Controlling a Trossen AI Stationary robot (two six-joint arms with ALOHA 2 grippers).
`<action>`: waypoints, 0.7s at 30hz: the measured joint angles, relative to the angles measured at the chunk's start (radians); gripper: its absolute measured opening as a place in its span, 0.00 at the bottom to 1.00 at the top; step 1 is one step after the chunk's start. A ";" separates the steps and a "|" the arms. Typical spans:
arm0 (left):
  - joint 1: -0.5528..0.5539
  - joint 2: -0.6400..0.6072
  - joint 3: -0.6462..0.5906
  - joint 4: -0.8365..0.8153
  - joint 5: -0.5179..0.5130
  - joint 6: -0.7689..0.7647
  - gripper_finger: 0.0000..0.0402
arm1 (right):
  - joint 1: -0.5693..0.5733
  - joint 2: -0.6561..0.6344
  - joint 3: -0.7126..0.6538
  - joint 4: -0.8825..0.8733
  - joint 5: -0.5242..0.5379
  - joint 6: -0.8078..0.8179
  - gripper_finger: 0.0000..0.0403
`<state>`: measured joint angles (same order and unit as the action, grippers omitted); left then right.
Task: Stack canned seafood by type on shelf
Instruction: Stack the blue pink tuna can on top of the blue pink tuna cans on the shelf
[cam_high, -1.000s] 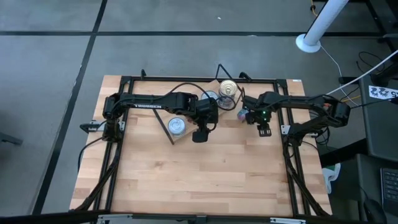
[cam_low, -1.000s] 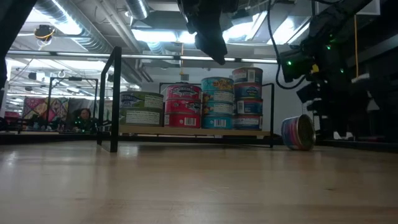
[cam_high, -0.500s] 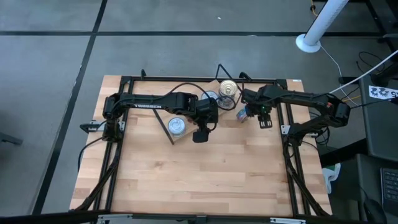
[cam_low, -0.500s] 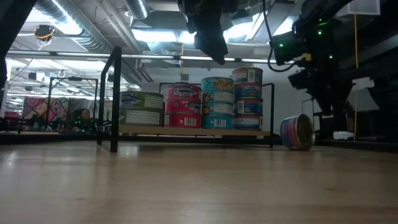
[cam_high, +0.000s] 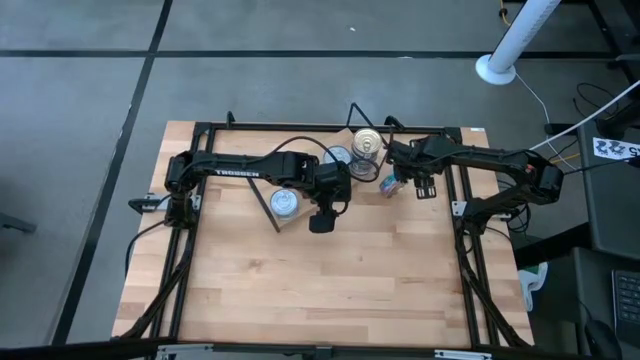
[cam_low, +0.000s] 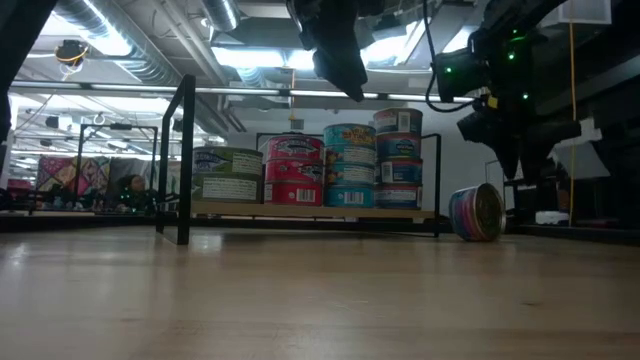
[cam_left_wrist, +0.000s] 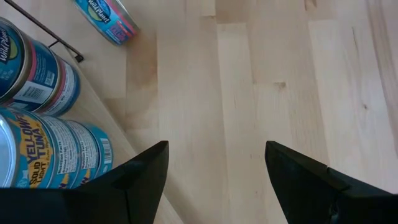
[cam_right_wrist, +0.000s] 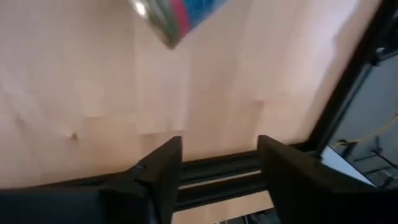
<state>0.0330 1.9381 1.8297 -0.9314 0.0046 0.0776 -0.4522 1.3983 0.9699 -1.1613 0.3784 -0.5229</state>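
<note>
Stray tin (cam_low: 478, 212) on its edge on the desk (cam_low: 320, 300), just beyond the shelf's (cam_low: 310, 212) end, apart from the frame; also seen in the left wrist view (cam_left_wrist: 107, 20). Judged the last one to place.

On the shelf, tins already sorted in stacks: green-labelled pair (cam_low: 228, 174), red-labelled stack of three, teal stack of four (cam_low: 349, 165), blue-and-red stack of four (cam_low: 398, 157), tallest. Task judged mostly done; only the stray tin remains, likely for a matching stack.

Right gripper (cam_high: 422, 190) hangs near the stray tin, not touching; fingers (cam_right_wrist: 160, 171) parted, grasping nothing.

Left gripper (cam_high: 320, 220) waits raised before the shelf; fingers (cam_left_wrist: 144, 168) spread wide, empty.
</note>
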 joint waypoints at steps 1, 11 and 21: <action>0.000 0.000 0.000 0.000 0.000 0.000 0.65 | 0.000 0.000 0.000 0.011 0.009 0.000 0.55; 0.000 0.000 0.000 0.000 0.000 0.000 0.65 | 0.000 0.000 0.000 0.135 -0.052 -0.185 0.80; 0.000 0.000 0.000 0.000 0.000 0.000 0.65 | 0.000 0.000 0.000 0.225 -0.238 -0.247 0.82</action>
<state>0.0326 1.9381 1.8297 -0.9315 0.0044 0.0776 -0.4522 1.3984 0.9699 -0.9364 0.1406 -0.7697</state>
